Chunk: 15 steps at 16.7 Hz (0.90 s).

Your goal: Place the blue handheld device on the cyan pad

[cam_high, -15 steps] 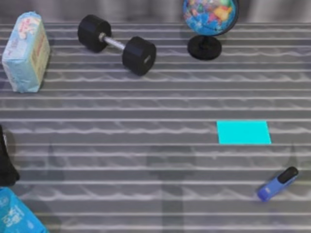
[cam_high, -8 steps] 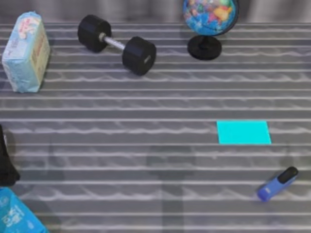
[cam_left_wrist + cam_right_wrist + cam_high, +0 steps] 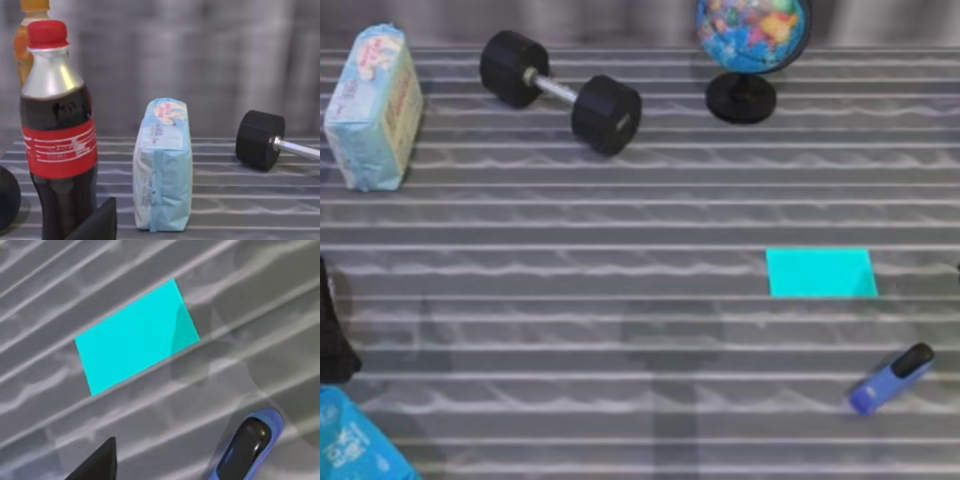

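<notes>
Fresh shadow on flat cyan pad (image 3: 820, 273)

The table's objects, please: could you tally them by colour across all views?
Blue or cyan: 5 (device, pad, wrapped package, packet, globe)
Black: 2 (dumbbell, round object)
Red-labelled: 1 (cola bottle)
Orange: 1 (bottle)
Total: 9

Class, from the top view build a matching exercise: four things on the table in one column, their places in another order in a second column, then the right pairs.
Things:
1. blue handheld device
2. cyan pad
3. globe
4. dumbbell

Places:
A. far edge, right of the middle
B. near right corner
C. far side, left of the middle
D. right half, midway between far and near edges

Pairs: 1-B, 2-D, 3-A, 4-C
</notes>
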Available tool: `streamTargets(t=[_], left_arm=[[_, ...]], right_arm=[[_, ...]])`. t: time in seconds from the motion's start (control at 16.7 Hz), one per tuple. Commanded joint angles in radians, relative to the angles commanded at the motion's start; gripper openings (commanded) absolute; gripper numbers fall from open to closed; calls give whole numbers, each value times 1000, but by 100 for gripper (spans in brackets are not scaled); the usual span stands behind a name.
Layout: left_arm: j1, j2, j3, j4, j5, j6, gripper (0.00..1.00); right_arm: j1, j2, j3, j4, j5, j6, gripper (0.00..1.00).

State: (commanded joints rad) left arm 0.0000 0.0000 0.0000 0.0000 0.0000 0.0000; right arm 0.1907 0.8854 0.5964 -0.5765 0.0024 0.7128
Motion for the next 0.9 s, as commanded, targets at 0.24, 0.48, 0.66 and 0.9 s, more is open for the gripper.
streamTargets(t=[0.24, 0.48, 0.66, 0.9], left_arm=[[0, 0, 0, 0, 0, 0, 100], [0, 0, 0, 0, 0, 0, 100], [0, 0, 0, 0, 0, 0, 100], [0, 0, 0, 0, 0, 0, 100]], right_arm=[[77, 345, 228, -229, -1, 273, 100], [136, 605, 412, -395, -3, 486, 100], [162, 714, 498, -466, -3, 580, 100], [168, 739, 518, -481, -3, 602, 100]])
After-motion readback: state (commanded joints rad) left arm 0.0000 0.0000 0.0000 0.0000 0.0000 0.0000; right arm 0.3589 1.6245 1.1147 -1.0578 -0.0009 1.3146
